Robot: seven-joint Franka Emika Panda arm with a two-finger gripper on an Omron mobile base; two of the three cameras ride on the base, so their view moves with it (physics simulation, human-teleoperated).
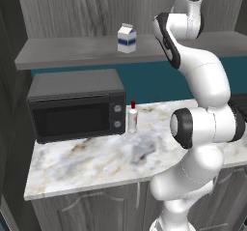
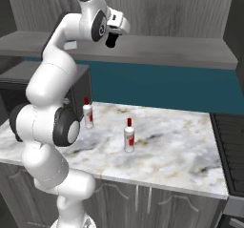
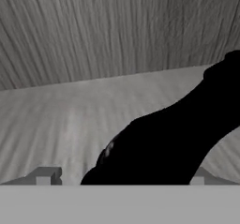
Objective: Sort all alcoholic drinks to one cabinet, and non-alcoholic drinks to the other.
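Observation:
My gripper [image 3: 120,180] is up at the open upper cabinet shelf [image 1: 72,51], fingertips [image 3: 44,176] spread wide. A black cola bottle [image 3: 178,129] is held slantwise between them, above the shelf floor. From the right base view the black bottle hangs as a dark shape under the white hand, over the shelf. The white milk carton [image 1: 127,38] with a blue band stands upright on the same shelf, left of the arm. Two red-capped white bottles stand on the marble counter: one [image 2: 87,113] [image 1: 132,118] beside the microwave, the other [image 2: 128,135] further out.
A black microwave [image 1: 77,104] sits at the counter's left end. A dark stovetop [image 2: 231,146] borders the counter on the right. A teal wall runs behind, and grey wood panelling backs the shelf [image 3: 117,31].

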